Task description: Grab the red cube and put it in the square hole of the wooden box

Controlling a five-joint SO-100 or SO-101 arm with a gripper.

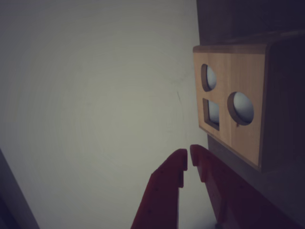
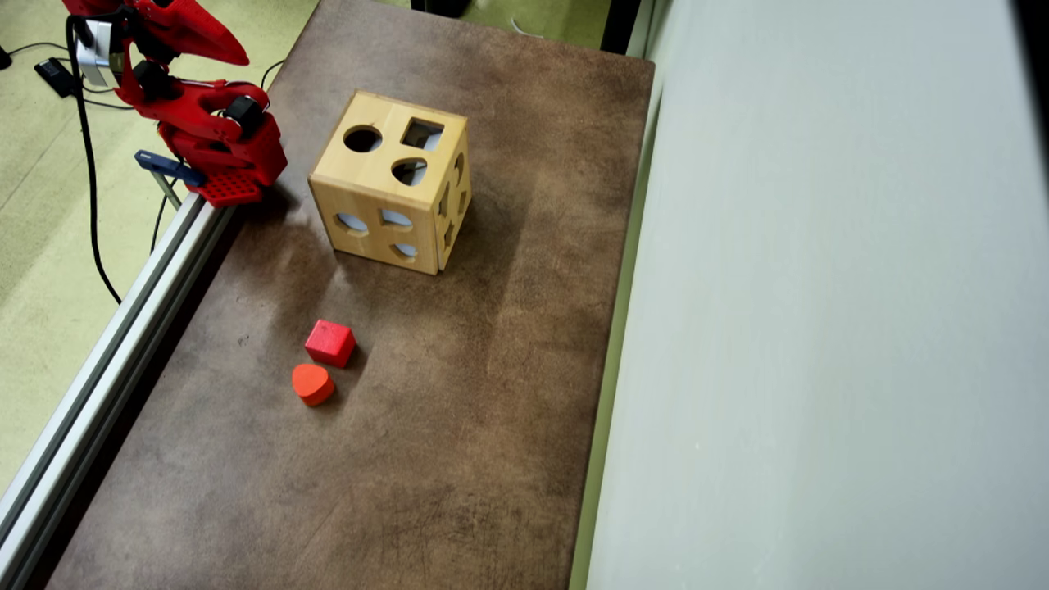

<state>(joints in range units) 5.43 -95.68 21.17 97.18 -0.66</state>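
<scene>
In the overhead view the red cube point(image 2: 330, 342) lies on the brown table, well in front of the wooden box point(image 2: 392, 182). The square hole point(image 2: 422, 133) is on the box's top face, beside a round cut-out. My red gripper point(image 2: 238, 56) is folded back at the far left corner, away from both. In the wrist view the gripper point(image 1: 188, 153) is shut with nothing between its fingers. That view lies on its side, with the wooden box point(image 1: 248, 129) at the right and a square hole point(image 1: 211, 113) in its top face. The cube is out of the wrist view.
An orange-red heart-like block point(image 2: 312, 383) lies just in front of the cube. The arm's base point(image 2: 221, 152) is clamped to the metal rail point(image 2: 106, 352) along the table's left edge. A pale wall point(image 2: 819, 328) bounds the right side. Cables lie on the floor at the left.
</scene>
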